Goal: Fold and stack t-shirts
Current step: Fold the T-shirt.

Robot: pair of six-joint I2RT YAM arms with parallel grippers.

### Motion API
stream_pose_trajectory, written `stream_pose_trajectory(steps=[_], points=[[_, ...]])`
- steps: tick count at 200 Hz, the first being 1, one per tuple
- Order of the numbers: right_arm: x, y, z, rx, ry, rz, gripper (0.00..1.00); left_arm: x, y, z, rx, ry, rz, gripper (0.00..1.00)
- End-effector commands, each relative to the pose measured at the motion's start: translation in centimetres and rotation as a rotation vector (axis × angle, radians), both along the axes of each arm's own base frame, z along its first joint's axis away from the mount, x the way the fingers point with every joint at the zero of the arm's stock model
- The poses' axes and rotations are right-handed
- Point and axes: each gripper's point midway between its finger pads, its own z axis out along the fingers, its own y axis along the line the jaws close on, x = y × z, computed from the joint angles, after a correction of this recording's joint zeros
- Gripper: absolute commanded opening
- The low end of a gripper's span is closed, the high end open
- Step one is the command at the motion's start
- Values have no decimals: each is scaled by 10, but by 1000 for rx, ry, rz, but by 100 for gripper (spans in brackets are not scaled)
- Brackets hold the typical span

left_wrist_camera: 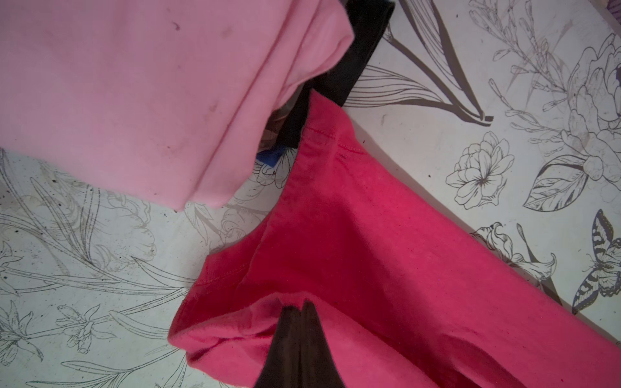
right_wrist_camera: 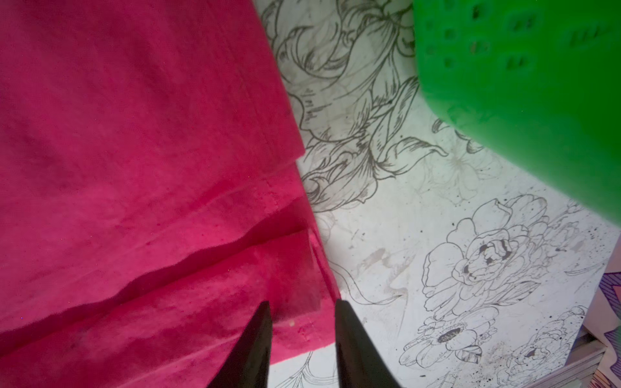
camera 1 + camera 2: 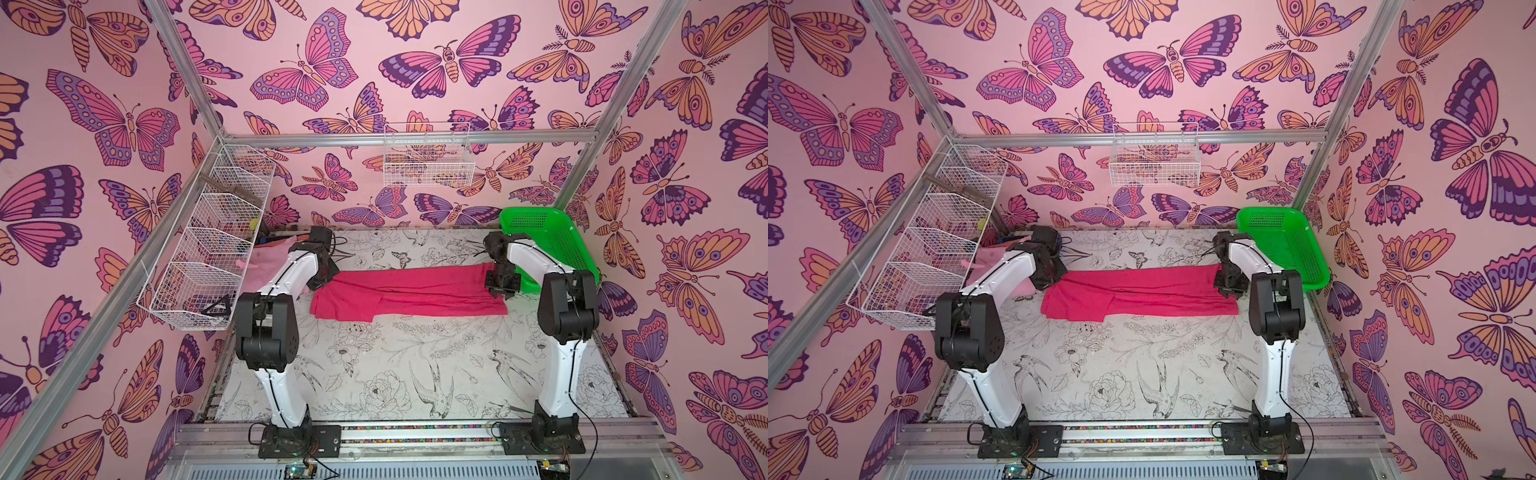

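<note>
We see red shirt (image 3: 409,293) lying lengthwise, side to side: left gripper (image 1: 300,303) clamped on one end, right gripper (image 2: 302,305) jaws apart, empty, over opposite corner.

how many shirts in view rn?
3: crimson shirt spread out in the centre; light pink shirt folded at far left; dark shirt partly beneath it. More may be hidden underneath.

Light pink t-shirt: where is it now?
In a top view the light pink t-shirt lies at the far-left corner of the table, behind the left arm, under the white wire baskets. The left wrist view shows it folded beside the crimson t-shirt.
</note>
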Motion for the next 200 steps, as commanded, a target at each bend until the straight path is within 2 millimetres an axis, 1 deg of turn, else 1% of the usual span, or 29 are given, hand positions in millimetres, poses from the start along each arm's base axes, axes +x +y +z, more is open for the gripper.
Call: stream_pose_trajectory(steps=[1,35,55,101,134,155,175,184,195,200], points=[[3,-6,6,-19,-4,-6,37,-1,7,-10,23,27,7,0],[5,-5,18,-8,-28,-6,37,-1,7,-11,18,30,4,0],[2,-4,23,-5,-33,-5,36,-1,6,-13,13,33,4,0],[-12,2,27,18,-45,4,35,0,4,-12,4,26,0,0],[-14,2,35,28,-70,7,35,-1,4,-12,1,23,-1,0],[-16,8,36,46,-76,12,33,0,2,-11,-3,19,-4,0],[-17,20,29,69,-67,33,21,0,2,-9,-3,16,-4,1],[-17,26,25,71,-57,49,14,0,2,-7,-3,12,-6,3],[-15,34,19,79,-45,71,9,0,2,-5,-4,7,-5,7],[-14,37,17,78,-40,79,7,-1,2,-4,-4,5,-7,10]])
